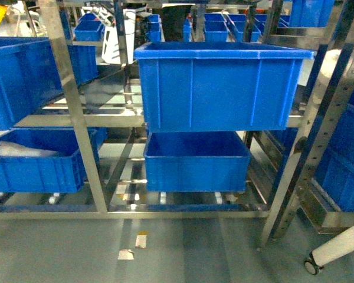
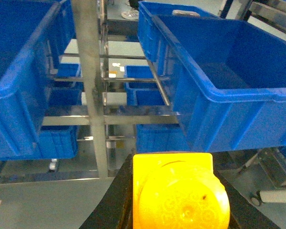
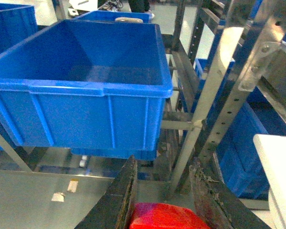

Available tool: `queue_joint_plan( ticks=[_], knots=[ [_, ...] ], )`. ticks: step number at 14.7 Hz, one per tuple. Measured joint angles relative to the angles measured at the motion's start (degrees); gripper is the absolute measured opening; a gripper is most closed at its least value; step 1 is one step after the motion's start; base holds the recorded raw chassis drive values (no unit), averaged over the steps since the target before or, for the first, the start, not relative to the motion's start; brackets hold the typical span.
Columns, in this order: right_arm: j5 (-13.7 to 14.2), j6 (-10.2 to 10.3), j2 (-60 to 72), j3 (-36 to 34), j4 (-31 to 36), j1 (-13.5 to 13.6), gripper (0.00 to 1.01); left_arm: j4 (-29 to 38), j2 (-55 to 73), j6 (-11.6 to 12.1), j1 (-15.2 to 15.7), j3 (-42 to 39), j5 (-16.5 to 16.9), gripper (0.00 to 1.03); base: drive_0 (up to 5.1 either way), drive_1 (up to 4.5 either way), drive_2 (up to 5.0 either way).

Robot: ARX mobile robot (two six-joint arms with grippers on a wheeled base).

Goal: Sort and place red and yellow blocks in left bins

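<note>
We hold the yellow block in our left gripper and the red block in our right gripper, short of the rack's blue bins, where an early release or clipped rim would drop them to the floor.

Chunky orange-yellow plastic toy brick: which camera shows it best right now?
The left wrist view: the orange-yellow plastic brick fills the bottom centre, held in the left hand, facing the blue crates. The head view shows only a bit of it, at the top left corner; the right wrist view shows only the red brick in the right hand.
</note>
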Motion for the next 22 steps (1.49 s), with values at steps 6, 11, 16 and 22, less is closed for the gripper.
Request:
queue_joint_plan(
  ticks=[6,11,16,22],
  knots=[
    [-0.02,0.0,0.0,0.0,0.09,0.04,0.28,0.13,-0.07,0.0,0.04,0.0,-0.09,0.27,-4.9,2.54,2.5],
    [-0.02,0.0,0.0,0.0,0.2,0.0,0.28,0.09,-0.09,-0.02,0.02,0.0,-0.07,0.27,-5.0,2.46,2.5],
    [-0.48,-0.02,-0.02,0.0,0.26,0.77,0.28,-0.13,-0.02,-0.02,0.72,-0.07,-0.55,0.27,-2.0,0.94,0.9],
    [0.02,-0.02,-0.07,0.0,0.2,0.31,0.28,0.13,-0.15,-0.02,0.04,-0.09,-0.02,0.27,0.0,1.36,-1.3]
  ],
)
